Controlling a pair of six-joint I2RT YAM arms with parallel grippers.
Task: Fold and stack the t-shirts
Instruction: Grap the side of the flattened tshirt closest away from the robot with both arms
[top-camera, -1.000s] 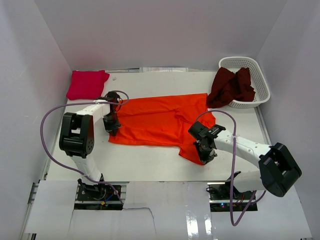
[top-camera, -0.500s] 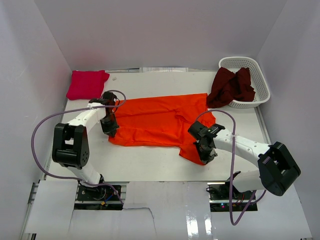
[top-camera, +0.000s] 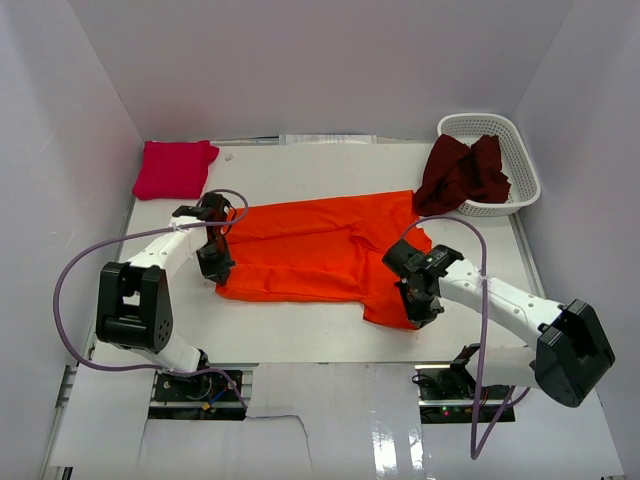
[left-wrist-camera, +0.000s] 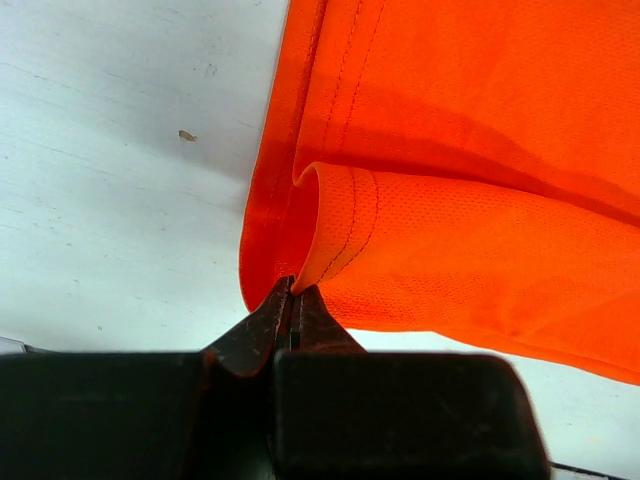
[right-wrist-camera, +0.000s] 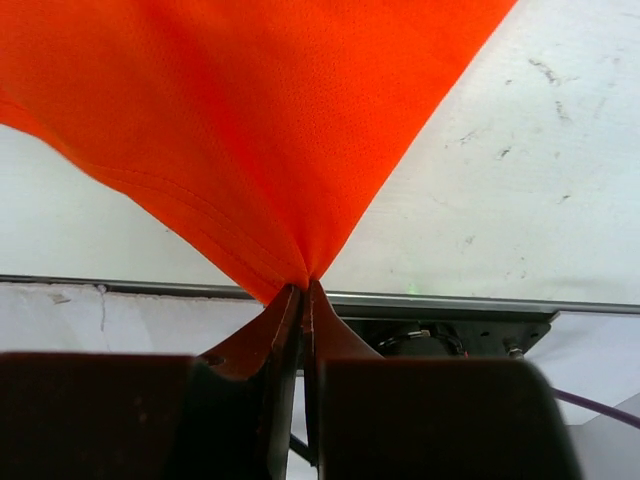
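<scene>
Orange t-shirt (top-camera: 320, 250) pinched at two corners

Orange cloth lies spread flat across the middle of the white table (top-camera: 300, 330). The left gripper (left-wrist-camera: 293, 297) is closed on the folded hem at the shirt's near left corner. The right gripper (right-wrist-camera: 303, 290) is clamped on a pulled-up point of fabric at the near right edge. A magenta t-shirt (top-camera: 173, 168) sits folded at the far left corner. A maroon t-shirt (top-camera: 460, 172) hangs crumpled over the rim of the white basket (top-camera: 527, 185) at far right.
</scene>
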